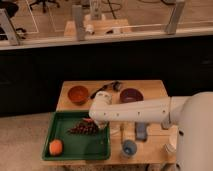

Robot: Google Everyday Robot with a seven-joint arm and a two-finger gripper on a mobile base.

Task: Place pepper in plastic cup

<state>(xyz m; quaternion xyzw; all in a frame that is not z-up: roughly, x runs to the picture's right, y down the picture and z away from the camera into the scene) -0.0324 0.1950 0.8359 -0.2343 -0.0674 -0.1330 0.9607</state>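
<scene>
At centre-left of the frame, over the upper right part of the green tray [54, 126], the gripper [96, 123] is lowered at the end of the white arm [142, 110]. Whether it is wide, narrow or closed on anything cannot be told, since the wrist hides it. A red-orange sliver, taken to be the pepper [88, 120], is seen just beside it, against the dark grape cluster [83, 129]. The blue plastic cup [129, 148] is set at the lower middle, off the tray and well apart from the pepper.

With pepper and grapes so close together, grapes could be caught or shoved aside by a closing grasp. A slender, tapering pepper pinched near one end could swivel or slip while carried. The tray wall must be cleared, or the pepper could be knocked loose. The cup looks narrow and light, so a long pepper lowered off-centre or slanted could be hung on the rim, or the cup tipped over.
</scene>
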